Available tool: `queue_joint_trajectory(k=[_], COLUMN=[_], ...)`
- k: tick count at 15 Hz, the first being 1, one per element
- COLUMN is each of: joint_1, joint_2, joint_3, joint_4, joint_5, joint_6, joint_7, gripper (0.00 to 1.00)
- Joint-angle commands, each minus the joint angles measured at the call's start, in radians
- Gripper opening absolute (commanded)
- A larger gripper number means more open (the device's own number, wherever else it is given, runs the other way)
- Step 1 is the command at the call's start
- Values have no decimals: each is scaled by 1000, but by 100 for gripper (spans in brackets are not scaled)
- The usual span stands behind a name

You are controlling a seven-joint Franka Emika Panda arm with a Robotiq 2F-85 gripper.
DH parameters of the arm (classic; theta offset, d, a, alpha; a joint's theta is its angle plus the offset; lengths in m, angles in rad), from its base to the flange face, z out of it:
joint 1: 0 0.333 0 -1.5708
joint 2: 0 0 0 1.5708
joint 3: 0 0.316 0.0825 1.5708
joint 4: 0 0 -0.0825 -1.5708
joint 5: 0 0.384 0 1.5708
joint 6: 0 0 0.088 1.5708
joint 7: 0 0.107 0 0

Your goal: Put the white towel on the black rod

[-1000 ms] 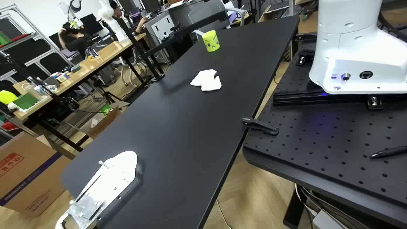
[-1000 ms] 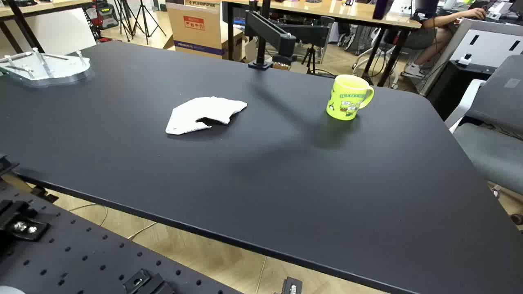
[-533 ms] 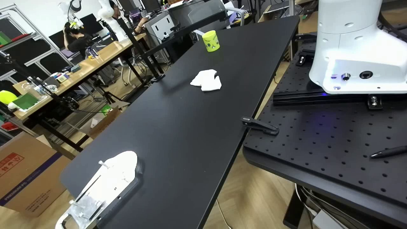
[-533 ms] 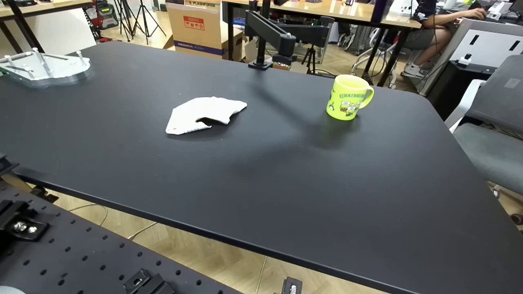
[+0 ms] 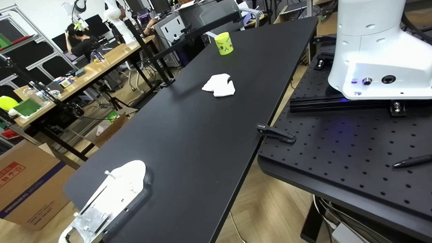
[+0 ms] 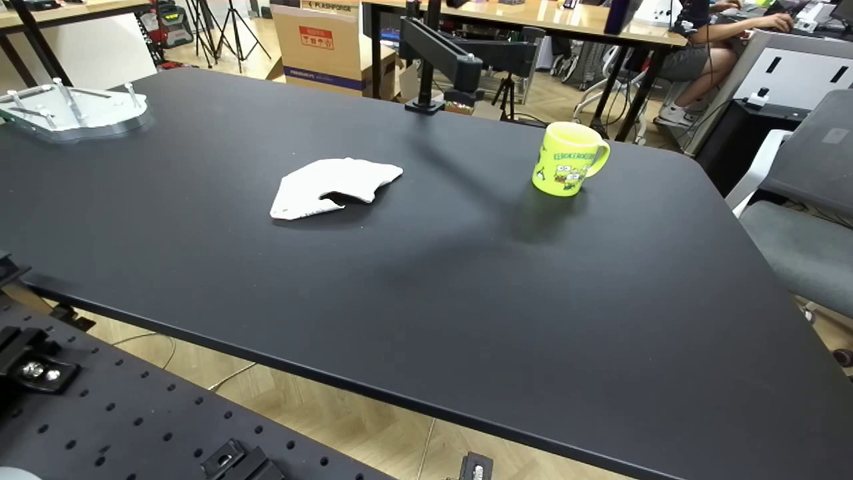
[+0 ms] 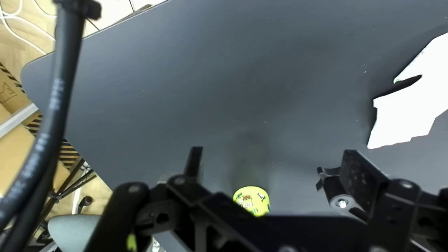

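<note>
The white towel lies crumpled on the black table in both exterior views (image 5: 219,86) (image 6: 333,179). It also shows at the right of the wrist view (image 7: 416,105). The black rod is an upright pole with a jointed horizontal arm, fixed at the table's edge in both exterior views (image 5: 199,32) (image 6: 443,53). A black cylindrical piece with a bolt (image 7: 330,187), perhaps part of that arm, shows beside the right finger in the wrist view. My gripper (image 7: 274,151) is open with nothing between its fingers. The gripper is out of view in both exterior views.
A yellow-green mug (image 6: 566,160) stands on the table (image 6: 466,320); it also shows low in the wrist view (image 7: 252,200). A white board with pegs (image 5: 125,182) lies at the table's end. A perforated black platform (image 5: 337,152) carries the robot base (image 5: 374,60).
The towel, rod, mug and board have not moved. Only people in the background shift slightly.
</note>
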Motion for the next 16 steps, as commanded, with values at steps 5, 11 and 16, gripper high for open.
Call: queue_joint_trajectory(k=[5, 11, 16], joint_1=[-48, -361, -251], joint_2=[193, 321, 343], joint_3=[289, 787, 724], joint_4=[2, 44, 40], joint_5=[-76, -86, -137], joint_6=[218, 329, 307], joint_7=[335, 750, 813], gripper=[100, 100, 100])
